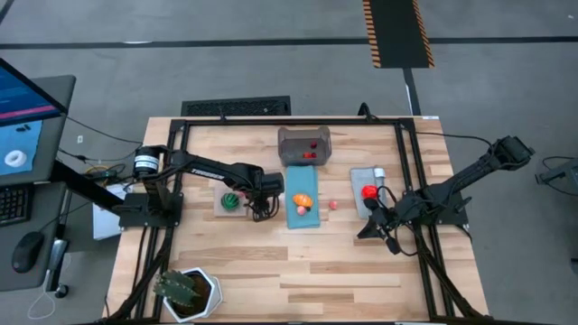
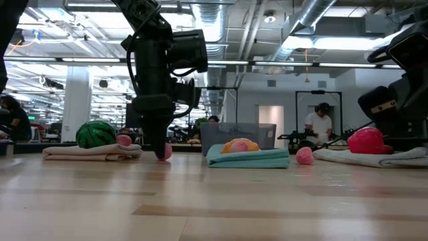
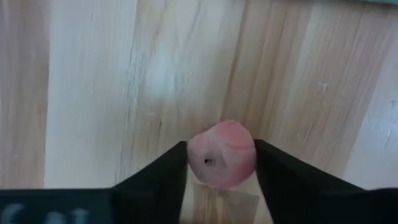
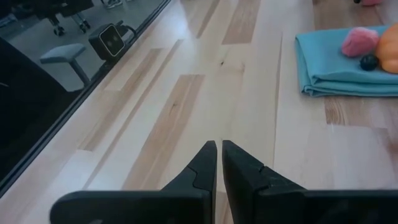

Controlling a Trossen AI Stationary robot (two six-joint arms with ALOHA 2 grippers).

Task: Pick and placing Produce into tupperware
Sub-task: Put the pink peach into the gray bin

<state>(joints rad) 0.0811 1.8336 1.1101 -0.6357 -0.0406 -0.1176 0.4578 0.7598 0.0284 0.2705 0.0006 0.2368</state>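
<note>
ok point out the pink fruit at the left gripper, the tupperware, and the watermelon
pink fruit (image 3: 222, 152), left wrist view, on its rounded front between the two dark fingers
tupperware (image 1: 293, 143), high view, on the bare grey floor of the box
watermelon (image 2: 95, 134), low view, on its striped green side

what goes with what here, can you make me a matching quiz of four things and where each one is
Things:
1. pink fruit
2. orange fruit
3. red fruit
4. watermelon

Places:
A. on the grey mat
B. on the tan mat
C. between the left hand's fingers, on bare wood
D. on the blue mat

Pairs: 1-C, 2-D, 3-A, 4-B
</note>
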